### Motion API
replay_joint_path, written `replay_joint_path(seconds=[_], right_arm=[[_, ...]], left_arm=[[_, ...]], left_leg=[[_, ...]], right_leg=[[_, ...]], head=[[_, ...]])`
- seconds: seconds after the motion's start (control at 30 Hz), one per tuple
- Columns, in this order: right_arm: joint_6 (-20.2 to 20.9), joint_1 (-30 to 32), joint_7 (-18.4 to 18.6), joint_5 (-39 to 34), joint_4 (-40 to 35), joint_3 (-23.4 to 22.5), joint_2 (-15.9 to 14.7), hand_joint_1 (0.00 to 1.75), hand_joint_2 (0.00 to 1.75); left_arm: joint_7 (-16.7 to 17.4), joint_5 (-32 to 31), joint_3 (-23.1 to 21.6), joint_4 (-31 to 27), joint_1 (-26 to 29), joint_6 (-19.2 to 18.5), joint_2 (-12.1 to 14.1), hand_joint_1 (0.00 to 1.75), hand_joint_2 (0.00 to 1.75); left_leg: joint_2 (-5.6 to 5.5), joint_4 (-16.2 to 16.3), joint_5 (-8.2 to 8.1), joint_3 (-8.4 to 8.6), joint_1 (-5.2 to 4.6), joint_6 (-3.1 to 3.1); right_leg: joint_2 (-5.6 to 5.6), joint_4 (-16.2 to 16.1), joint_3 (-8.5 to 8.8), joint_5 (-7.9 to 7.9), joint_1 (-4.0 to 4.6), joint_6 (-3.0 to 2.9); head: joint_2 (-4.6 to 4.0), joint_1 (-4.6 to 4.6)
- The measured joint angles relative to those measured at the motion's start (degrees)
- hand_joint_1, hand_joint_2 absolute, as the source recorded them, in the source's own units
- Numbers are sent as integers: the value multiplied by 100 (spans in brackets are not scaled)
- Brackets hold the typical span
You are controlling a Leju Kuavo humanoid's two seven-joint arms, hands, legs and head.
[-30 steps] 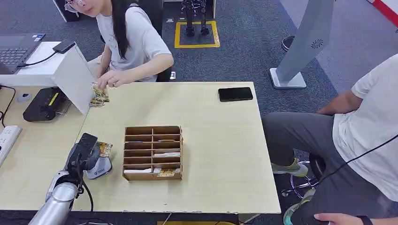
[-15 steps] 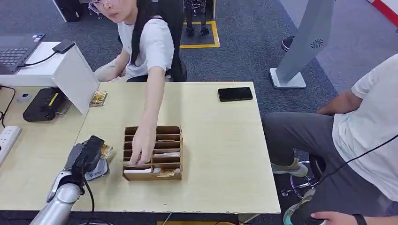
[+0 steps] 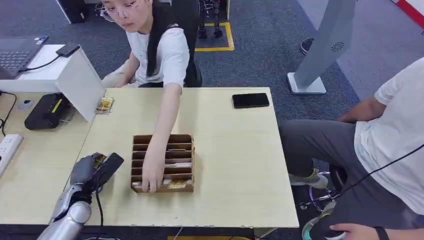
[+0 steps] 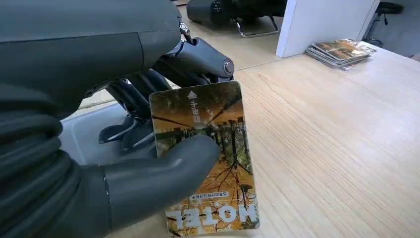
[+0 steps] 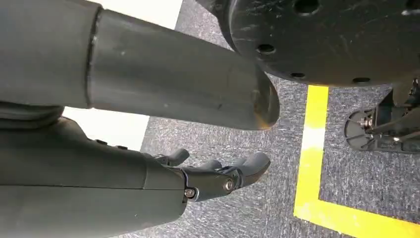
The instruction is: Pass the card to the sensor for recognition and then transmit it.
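Card pinched in left hand.

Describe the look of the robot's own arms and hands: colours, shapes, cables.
The left arm is a silver metal tube with a black cable along it. The left hand has a grey ribbed cover, a thick matte grey thumb and darker fingers with small silver screws. The right hand is the same dark grey.

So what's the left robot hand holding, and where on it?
A hotel card, thumb pressed across its face near the middle, dark fingers behind it.
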Motion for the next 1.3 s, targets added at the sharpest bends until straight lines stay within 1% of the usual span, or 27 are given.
replay_joint_path(seconds=[0.37,0.47,0.57,0.6,0.67,0.73,0.77,0.93,1.13,1.3], right_arm=[[-98,-2,-18,0,138,83,-42,0,0],[-153,-1,-18,0,188,85,-57,0,0],[-182,-1,-18,0,225,85,-63,0,0],[-182,-2,-18,0,234,85,-68,0,0],[-182,-1,-18,0,245,85,-77,0,0],[-193,-1,-18,0,256,85,-85,0,0],[-199,0,-20,0,264,85,-87,0,0],[-195,8,-24,0,280,85,-94,0,0],[-164,12,-24,0,278,83,-94,0,0],[-158,12,-24,0,271,83,-94,0,0]], left_arm=[[-15,-83,0,17,16,-48,-28,175,175],[-128,106,0,17,27,-111,-44,175,175],[-407,831,20,15,29,-383,-55,175,175],[-503,1155,48,9,29,-498,-68,175,175],[-745,1995,126,-67,28,-767,-87,175,175],[-866,2651,170,-166,33,-900,-94,175,175],[-868,2883,188,-222,43,-937,-94,175,175],[-944,3646,190,-492,111,-953,-92,175,175],[-922,3967,190,-776,199,-946,-44,175,175],[-907,4435,190,-905,227,-1025,-42,175,175]], left_leg=[[0,0,0,1,0,0],[-5,0,0,2,-1,0],[-17,0,0,8,-2,0],[-19,-1,0,11,-2,0],[-22,-2,0,14,-3,0],[-26,-2,0,16,-3,1],[-26,-2,3,16,-3,4],[-25,-1,11,12,-2,4],[-24,-1,11,1,-1,3],[-24,-1,11,-8,-1,3]], right_leg=[[-1,0,1,0,0,0],[-6,1,4,-1,0,0],[-20,1,15,-5,0,2],[-23,1,19,-6,-1,2],[-28,1,26,-6,-1,3],[-30,1,29,-7,0,3],[-31,1,29,-6,0,3],[-29,1,25,-3,0,3],[-27,1,10,-3,0,2],[-27,1,0,-3,0,2]], head=[[0,0],[0,0],[0,0],[0,0],[0,0],[0,-2],[0,0],[0,0],[0,-2],[0,-2]])
